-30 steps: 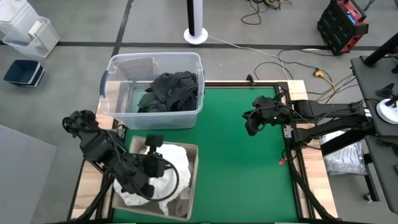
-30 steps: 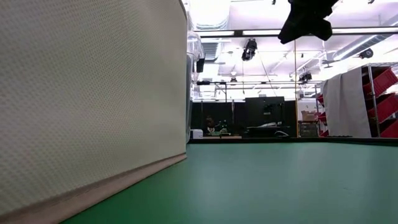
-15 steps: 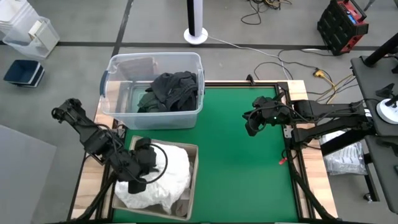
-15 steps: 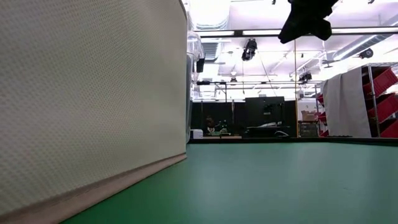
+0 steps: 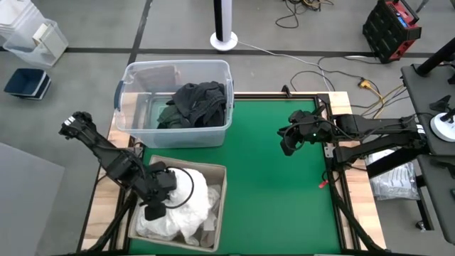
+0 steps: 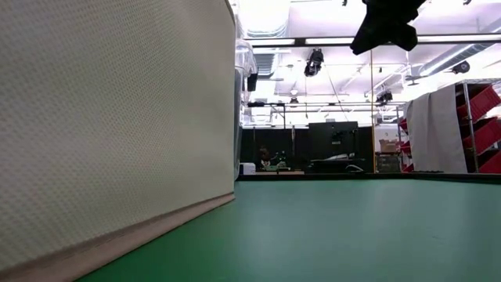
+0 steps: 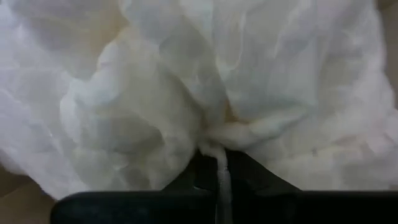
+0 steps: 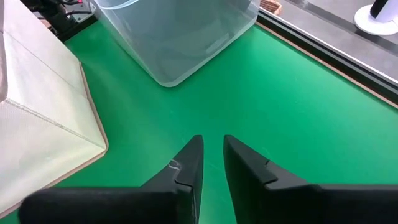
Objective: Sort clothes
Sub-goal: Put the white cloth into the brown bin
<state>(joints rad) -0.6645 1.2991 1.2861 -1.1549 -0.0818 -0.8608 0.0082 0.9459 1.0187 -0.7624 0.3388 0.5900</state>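
high view: the left gripper [image 5: 158,201] sits in the beige bin [image 5: 220,206], pinching the white clothes [image 5: 195,206]; the dark clothes [image 5: 195,103] lie in the clear tub [image 5: 128,92]. one bin, one tub, two arms.

low view: the bin wall and green table [image 6: 352,235] show.

left wrist view: fingers pressed together on a white fold [image 7: 217,134]; letting go low would likely keep it inside.

right wrist view: the right gripper [image 8: 212,158] hovers nearly closed, holding nothing.

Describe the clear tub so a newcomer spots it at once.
On the green table, look to the far-left corner, behind the beige fabric bin. The clear plastic tub stands there: see-through walls, holding dark clothes, whereas the bin holds white clothes.
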